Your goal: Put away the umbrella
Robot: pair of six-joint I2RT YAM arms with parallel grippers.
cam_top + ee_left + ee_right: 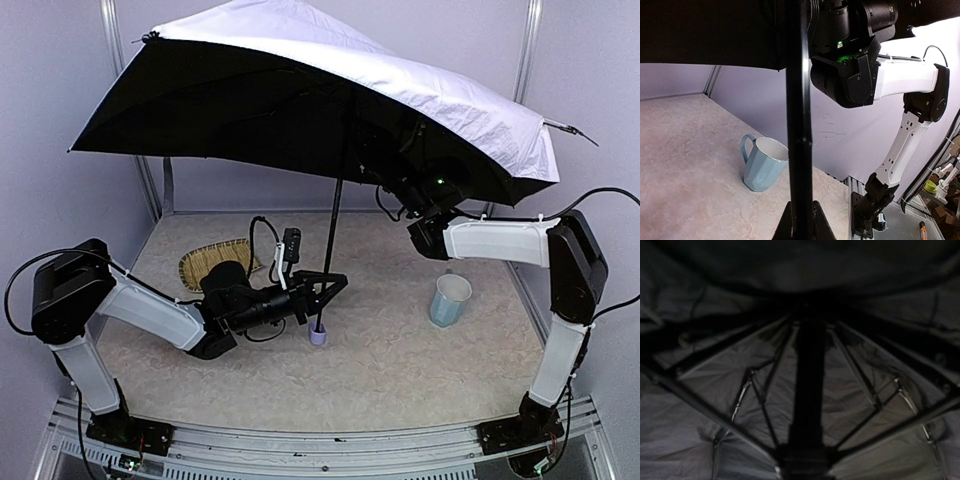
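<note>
The umbrella [330, 80] stands fully open across the upper frame, its handle above the surface [400, 370]. The left fingers [330, 280] clamp its shaft low down. Whether the right fingers [820, 30], up under the canopy, grip anything I cannot tell. Collapsing and stowing remain.

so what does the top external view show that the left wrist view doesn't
Only top external: the umbrella with its full open canopy, the lavender handle at the shaft's lower end, the woven tray and the left arm. Only left wrist: the loop handle on the mug, and boxes beyond the table's edge. Both: the black shaft, the mug and the right arm.
</note>
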